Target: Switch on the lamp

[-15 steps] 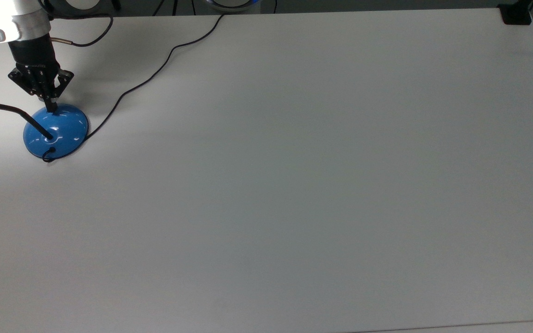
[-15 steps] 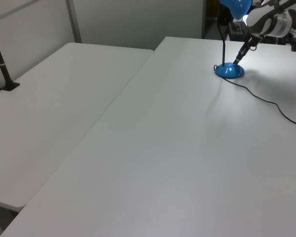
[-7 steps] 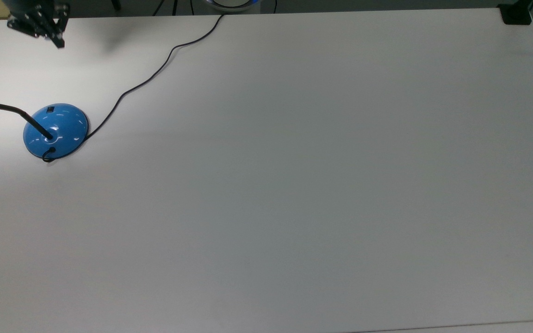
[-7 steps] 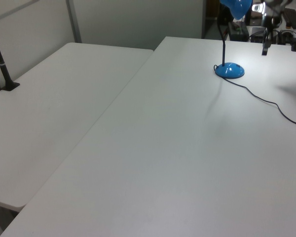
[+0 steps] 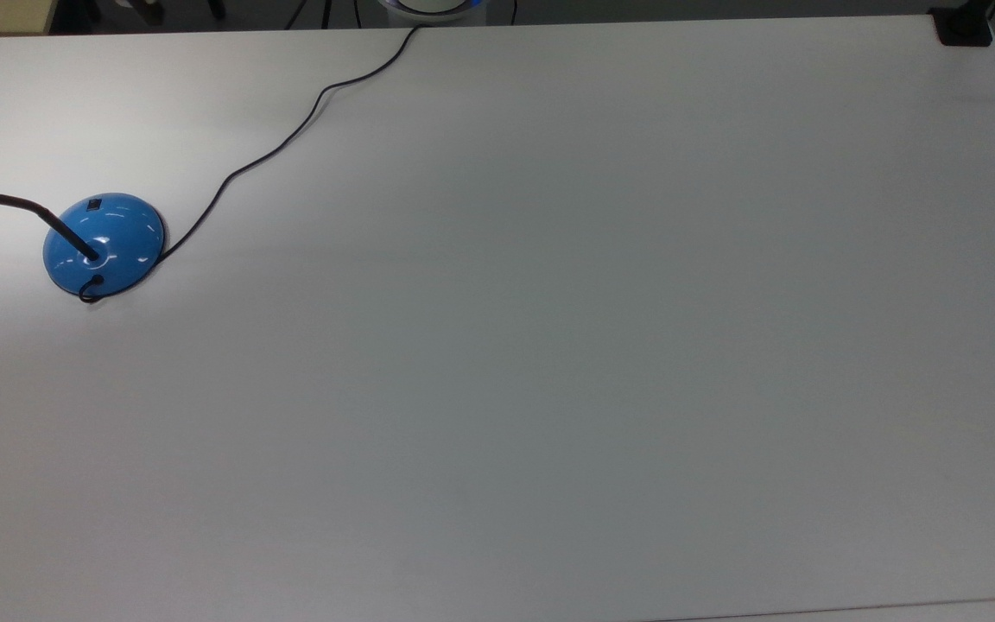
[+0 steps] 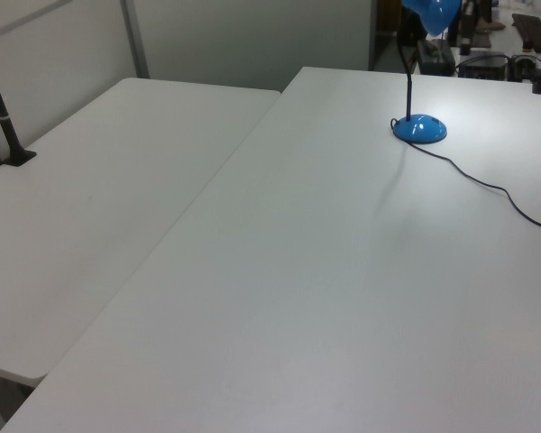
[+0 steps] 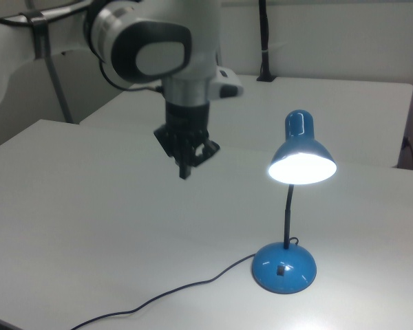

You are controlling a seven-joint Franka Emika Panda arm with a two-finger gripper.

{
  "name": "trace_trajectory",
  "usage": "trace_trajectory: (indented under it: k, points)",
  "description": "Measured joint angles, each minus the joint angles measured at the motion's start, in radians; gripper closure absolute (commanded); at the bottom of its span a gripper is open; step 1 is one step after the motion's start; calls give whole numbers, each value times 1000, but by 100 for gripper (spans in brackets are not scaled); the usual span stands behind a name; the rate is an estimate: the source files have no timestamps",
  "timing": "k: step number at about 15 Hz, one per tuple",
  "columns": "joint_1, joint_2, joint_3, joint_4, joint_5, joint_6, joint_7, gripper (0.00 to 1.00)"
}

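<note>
A wide white worktop [image 5: 549,345] carries the lamp [image 5: 103,244], whose blue dome base rests near the top view's left edge, and its black cord [image 5: 290,142], trailing across to the far edge.

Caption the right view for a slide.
Blue lamp lit on the white table, its switch facing the camera, gripper raised clear.

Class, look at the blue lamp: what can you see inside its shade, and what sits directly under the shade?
Inside the shade of the lamp there is a bright white glow; the bulb itself is lost in it. Under the shade stand the thin black neck and the blue base, with a small dark switch, on the white table.
</note>
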Motion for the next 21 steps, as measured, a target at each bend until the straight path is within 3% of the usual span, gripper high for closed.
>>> trace_trajectory:
  k: [4, 5, 6, 7, 10, 21]
  points:
    - [104, 1, 87, 42, 0, 55, 288, 97]
    - [120, 3, 114, 42, -17, 81, 335, 80]
    - [136, 6, 138, 42, -52, 102, 367, 46]
    - [151, 11, 156, 42, -91, 115, 388, 2]
    - [174, 22, 170, 42, -142, 133, 407, 0]
    - [173, 25, 169, 43, -145, 136, 406, 0]
